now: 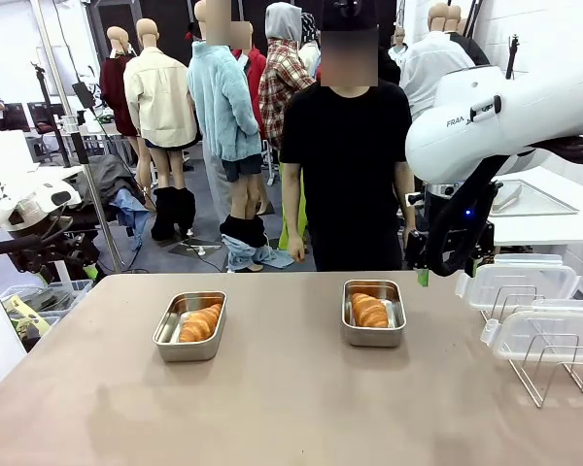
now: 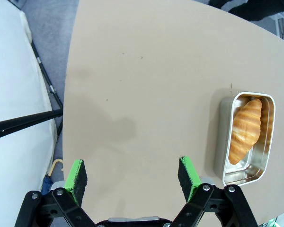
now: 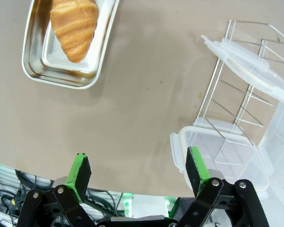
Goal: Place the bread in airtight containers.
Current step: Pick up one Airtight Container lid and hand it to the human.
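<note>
The bread [image 1: 200, 323] lies in two tins, one piece in each, in the middle of the brown table [image 1: 291, 417]. A person [image 1: 345, 146] in black stands at the far side. The white right arm [image 1: 496, 121] hangs over the far right corner. On the right stands a wire rack [image 1: 554, 374] with two clear lids [image 1: 518, 282] leaning in it. The left tin [image 1: 188, 352] and the right tin [image 1: 374, 340] are well apart and open on top, so I think the lids come next.

The left pincer [image 2: 132, 172] is wide and holds nothing. It hangs over bare table beside the left tin. The right pincer [image 3: 138, 168] is wide and empty too, between the right tin and the rack, just beside a lid.

The bread looks light, soft and flaky. A hard squeeze would crush it, so hold it gently across the fat middle. The lids look thin, stiff and slippery, and an edge looks best to pinch.

The lids are see-through, so it is hard to tell where one ends. The rack is cut off at the right edge. The right tin is cut off at the top of the right wrist view.
</note>
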`<state>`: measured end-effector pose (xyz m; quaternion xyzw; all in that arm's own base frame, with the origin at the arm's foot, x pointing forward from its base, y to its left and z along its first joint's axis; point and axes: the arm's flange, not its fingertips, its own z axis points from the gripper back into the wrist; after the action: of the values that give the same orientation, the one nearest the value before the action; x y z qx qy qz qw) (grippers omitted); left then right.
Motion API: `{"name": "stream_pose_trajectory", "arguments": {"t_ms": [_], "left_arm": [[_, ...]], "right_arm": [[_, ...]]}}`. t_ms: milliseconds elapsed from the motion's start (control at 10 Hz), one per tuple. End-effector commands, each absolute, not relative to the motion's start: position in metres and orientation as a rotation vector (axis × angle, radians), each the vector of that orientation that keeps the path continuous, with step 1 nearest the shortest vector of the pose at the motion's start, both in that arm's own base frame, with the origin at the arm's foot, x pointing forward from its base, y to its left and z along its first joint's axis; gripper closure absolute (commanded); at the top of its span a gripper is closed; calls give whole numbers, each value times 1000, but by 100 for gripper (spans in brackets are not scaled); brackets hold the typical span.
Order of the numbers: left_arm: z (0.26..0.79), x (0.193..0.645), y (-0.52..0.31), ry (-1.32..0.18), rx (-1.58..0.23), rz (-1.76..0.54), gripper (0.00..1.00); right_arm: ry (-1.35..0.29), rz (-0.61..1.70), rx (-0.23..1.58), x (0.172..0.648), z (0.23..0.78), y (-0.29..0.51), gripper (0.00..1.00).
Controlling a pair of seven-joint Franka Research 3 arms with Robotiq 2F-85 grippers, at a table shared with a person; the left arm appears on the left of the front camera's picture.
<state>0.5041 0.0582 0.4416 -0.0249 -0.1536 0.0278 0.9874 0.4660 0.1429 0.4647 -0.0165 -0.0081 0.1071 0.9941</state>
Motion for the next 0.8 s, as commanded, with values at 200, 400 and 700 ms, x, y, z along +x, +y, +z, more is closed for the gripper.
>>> {"name": "stream_pose_trajectory", "arguments": {"t_ms": [200, 400, 700], "left_arm": [[444, 504, 58, -297, -29, 72, 0], [444, 504, 58, -297, -29, 72, 0], [444, 504, 58, -297, -29, 72, 0]], "right_arm": [[-10, 201, -36, 468, 465, 144, 0], [-10, 201, -36, 468, 465, 144, 0], [-10, 201, -36, 468, 465, 144, 0]]}}
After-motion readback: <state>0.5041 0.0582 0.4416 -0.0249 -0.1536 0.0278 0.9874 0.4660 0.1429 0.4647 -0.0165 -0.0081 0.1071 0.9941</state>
